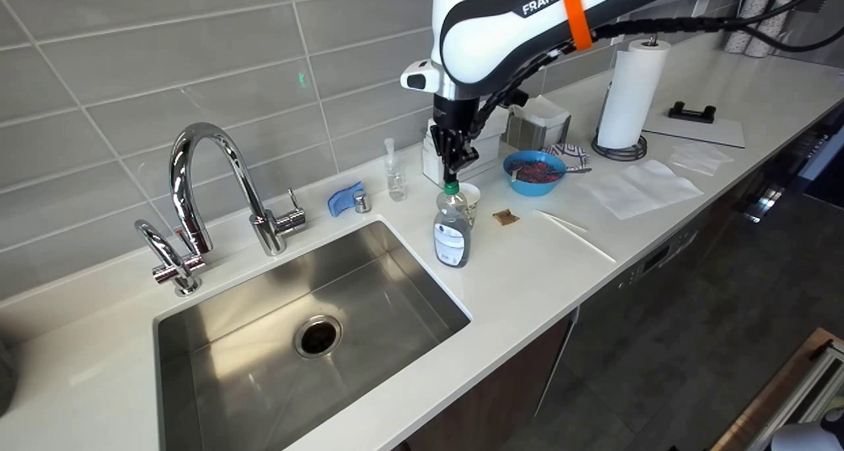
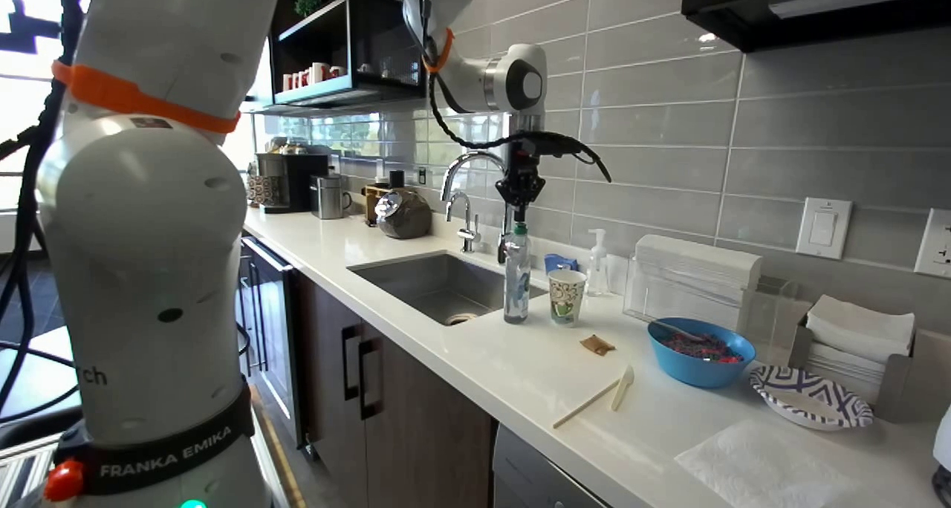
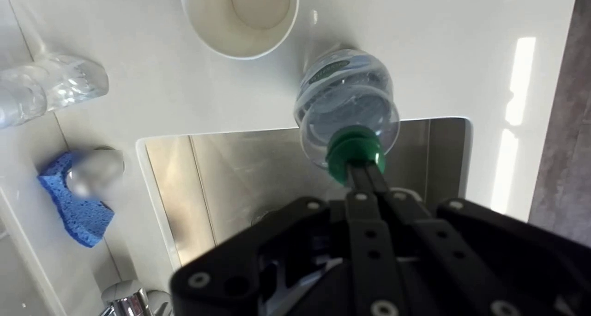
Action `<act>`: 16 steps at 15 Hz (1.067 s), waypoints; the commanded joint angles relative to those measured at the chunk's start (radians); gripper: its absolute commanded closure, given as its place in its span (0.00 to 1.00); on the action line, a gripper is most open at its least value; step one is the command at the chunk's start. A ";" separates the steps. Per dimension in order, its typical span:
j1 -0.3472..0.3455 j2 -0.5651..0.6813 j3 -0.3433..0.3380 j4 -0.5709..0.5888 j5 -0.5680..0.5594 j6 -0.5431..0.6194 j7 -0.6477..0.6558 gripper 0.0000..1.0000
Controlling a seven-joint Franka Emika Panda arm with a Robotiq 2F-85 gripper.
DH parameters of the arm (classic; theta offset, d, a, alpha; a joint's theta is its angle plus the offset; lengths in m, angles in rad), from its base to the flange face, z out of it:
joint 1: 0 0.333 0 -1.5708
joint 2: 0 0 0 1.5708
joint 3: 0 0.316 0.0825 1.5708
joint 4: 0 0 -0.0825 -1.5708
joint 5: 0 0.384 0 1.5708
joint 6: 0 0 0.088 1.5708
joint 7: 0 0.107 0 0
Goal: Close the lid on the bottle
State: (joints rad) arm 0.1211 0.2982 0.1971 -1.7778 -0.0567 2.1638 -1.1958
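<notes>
The clear bottle [image 1: 452, 241] with a pale label stands upright on the counter beside the sink; it also shows in an exterior view [image 2: 516, 285] and the wrist view [image 3: 344, 92]. Its green lid [image 1: 452, 188] sits on top and also shows in an exterior view [image 2: 519, 229] and the wrist view [image 3: 348, 145]. My gripper [image 3: 364, 168] points down with its fingers closed together. The fingertips are at the top of the lid and seem to touch it; nothing shows between them. In both exterior views the gripper [image 1: 450, 175] [image 2: 519, 214] is directly above the lid.
A paper cup [image 2: 566, 296] stands close to the bottle. The steel sink [image 1: 389, 398] and tall faucet [image 1: 198, 174] are on the other side. A clear pump bottle [image 1: 394, 174], blue sponge [image 3: 76, 200] and blue bowl [image 2: 702, 367] are nearby.
</notes>
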 commanded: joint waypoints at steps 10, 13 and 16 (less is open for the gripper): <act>0.025 -0.180 -0.015 -0.061 -0.012 -0.102 0.473 0.29; 0.030 -0.225 -0.015 -0.082 -0.030 -0.123 0.650 0.07; 0.028 -0.273 -0.011 -0.111 -0.017 -0.196 0.783 0.00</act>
State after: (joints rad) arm 0.1371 0.0928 0.1943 -1.8295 -0.0688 2.0304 -0.5399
